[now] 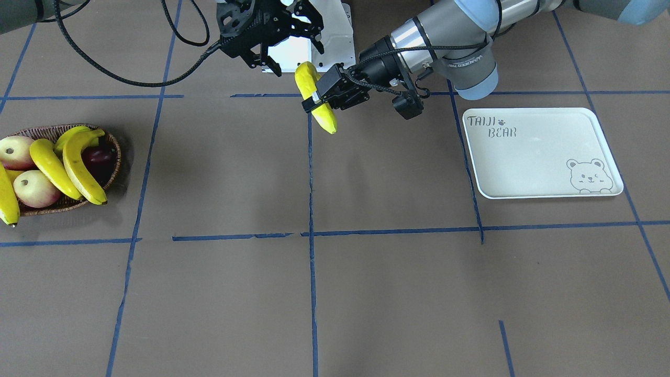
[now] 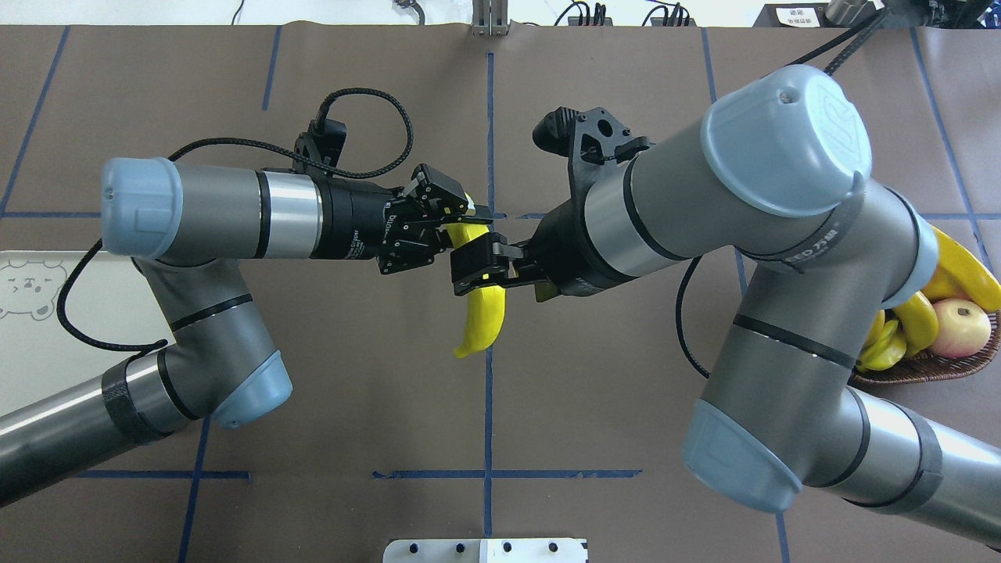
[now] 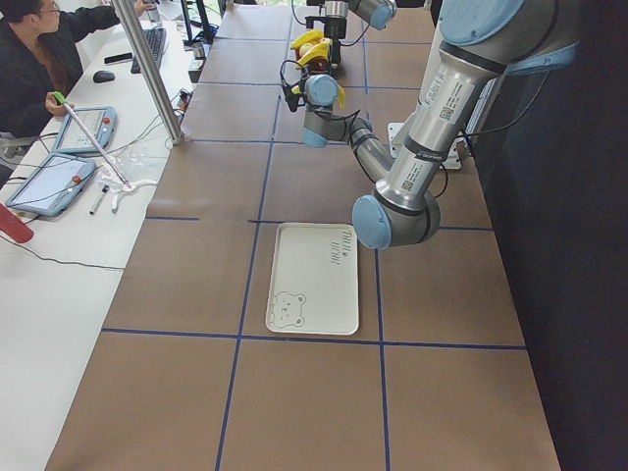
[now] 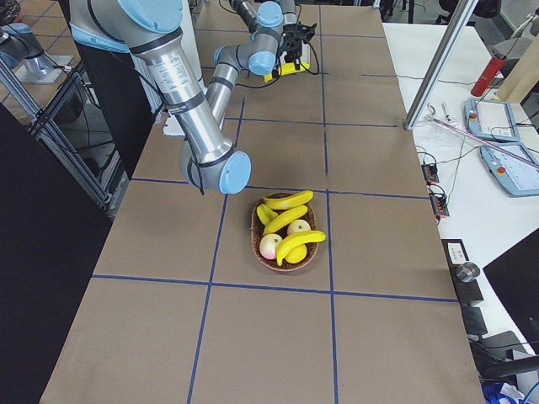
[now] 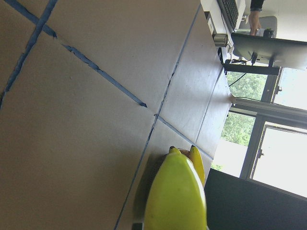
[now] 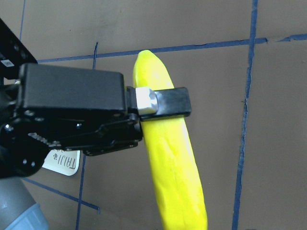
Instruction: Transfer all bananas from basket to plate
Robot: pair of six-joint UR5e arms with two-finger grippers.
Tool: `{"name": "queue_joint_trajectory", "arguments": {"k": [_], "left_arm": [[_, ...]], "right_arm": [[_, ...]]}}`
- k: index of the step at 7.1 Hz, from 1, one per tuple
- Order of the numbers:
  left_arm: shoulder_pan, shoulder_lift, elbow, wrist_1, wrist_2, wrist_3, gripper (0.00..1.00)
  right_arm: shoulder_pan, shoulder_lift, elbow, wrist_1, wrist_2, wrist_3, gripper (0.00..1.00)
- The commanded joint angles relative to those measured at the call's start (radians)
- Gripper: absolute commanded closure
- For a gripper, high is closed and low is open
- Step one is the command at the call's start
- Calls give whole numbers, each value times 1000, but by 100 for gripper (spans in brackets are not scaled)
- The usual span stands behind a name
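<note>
Three bananas [image 1: 78, 167] are left in the basket [image 1: 116, 157], among apples [image 1: 34, 188]. Over the middle of the worktop [image 1: 392, 183] the right gripper [image 1: 296, 57] is spread wide and grips nothing, while just beside it a fourth banana [image 1: 327, 119] is held clamped in the left gripper [image 1: 316, 100]. No banana is yet laid on the plate [image 1: 539, 152], so all four transfers are judged outstanding.

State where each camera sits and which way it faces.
Front-facing: across the table, steeply down; both arms.
Overhead: above the arms, forward and down; both arms.
Exterior left: table's left end; left arm near, plate.
Exterior right: table's right end; right arm near, basket.
Left wrist: past the held banana toward the basket.
Right wrist: at the left end effector gripping it.
Shared: both wrists show that banana.
</note>
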Motion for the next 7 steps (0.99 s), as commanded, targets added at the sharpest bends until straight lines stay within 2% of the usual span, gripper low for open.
{"name": "queue_joint_trajectory", "arguments": {"k": [1,2,3,4,5,7], "left_arm": [[-24,61,2,134,-7,131,100],[-47,110,-7,200,-18,153,100],[-93,152,-16,208,-62,165,100],[-160,239,-50,210,-99,199,100],[-174,376,-115,212,-105,295,100],[-240,568,-137,212,-105,459,100]], "right_arm": [[35,-51,37,-1,3,-1,0],[47,-56,37,-1,1,-1,0],[55,-70,36,-1,1,-8,0],[73,-83,36,-1,3,-12,0],[89,-106,37,-1,3,-14,0],[112,-136,34,-1,1,-14,0]]}}
